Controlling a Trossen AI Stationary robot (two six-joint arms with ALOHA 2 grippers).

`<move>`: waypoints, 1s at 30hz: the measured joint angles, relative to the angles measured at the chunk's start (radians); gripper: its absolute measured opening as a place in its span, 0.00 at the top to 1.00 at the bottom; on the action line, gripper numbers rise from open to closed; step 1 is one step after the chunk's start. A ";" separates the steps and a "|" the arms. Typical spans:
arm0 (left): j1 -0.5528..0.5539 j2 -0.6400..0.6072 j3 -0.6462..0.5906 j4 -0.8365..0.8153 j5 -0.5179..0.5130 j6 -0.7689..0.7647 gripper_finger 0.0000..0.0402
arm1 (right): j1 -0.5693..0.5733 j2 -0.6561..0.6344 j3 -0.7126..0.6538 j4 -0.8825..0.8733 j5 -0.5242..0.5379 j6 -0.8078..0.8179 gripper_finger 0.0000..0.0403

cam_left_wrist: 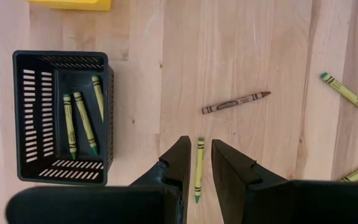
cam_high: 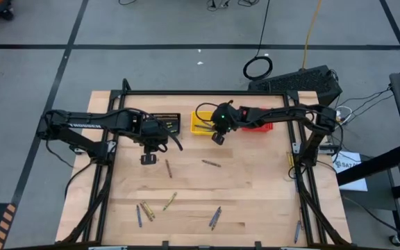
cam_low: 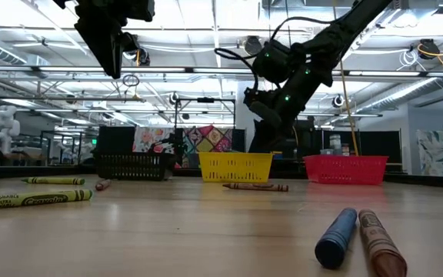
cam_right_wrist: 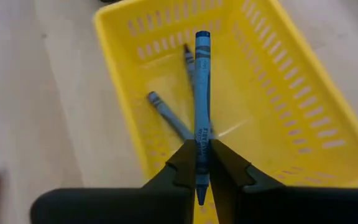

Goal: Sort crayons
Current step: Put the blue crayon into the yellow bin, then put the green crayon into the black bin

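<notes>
Pale wooden boards are forming the table (cam_high: 207, 187), and the nearest stretch is carrying scattered crayons: a blue crayon (cam_low: 336, 238) lying just beside a brownish-red one (cam_low: 378, 242), with a yellow crayon (cam_low: 33, 200) resting off to the other side. Farther in, the left gripper (cam_left_wrist: 196, 163) is hovering above the boards with its fingers parted and holding nothing, a loose yellow-green crayon (cam_left_wrist: 198, 169) showing on the wood between them and a brown crayon (cam_left_wrist: 235, 102) lying beyond it. Behind that, the black basket (cam_left_wrist: 20, 118) is holding three yellow-green crayons. At the back row, the right gripper (cam_right_wrist: 197, 163) is pinching a blue crayon (cam_right_wrist: 202, 99) over the yellow basket (cam_right_wrist: 278, 81), where two more blue crayons are lying. Beside it, the red basket (cam_low: 344, 168) is standing.
</notes>
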 joint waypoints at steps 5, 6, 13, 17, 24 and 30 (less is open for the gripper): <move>0.000 0.000 0.000 -0.001 -0.002 -0.006 0.84 | 0.000 0.001 0.000 0.003 0.046 -0.005 0.89; 0.000 0.000 0.000 -0.001 -0.002 -0.006 0.84 | 0.000 0.001 0.000 0.005 0.046 -0.005 0.88; 0.000 0.000 0.000 0.000 -0.003 -0.051 0.84 | 0.002 0.001 0.000 0.013 0.046 -0.013 0.81; 0.000 0.002 0.000 0.007 -0.048 -0.168 0.84 | 0.015 0.001 0.019 0.001 0.042 -0.013 0.78; -0.027 0.058 0.000 0.014 -0.081 -0.226 0.84 | 0.077 0.001 0.167 -0.212 0.040 -0.028 0.77; -0.087 0.154 0.000 0.007 -0.080 -0.261 0.84 | 0.122 0.001 0.307 -0.418 0.048 -0.001 0.77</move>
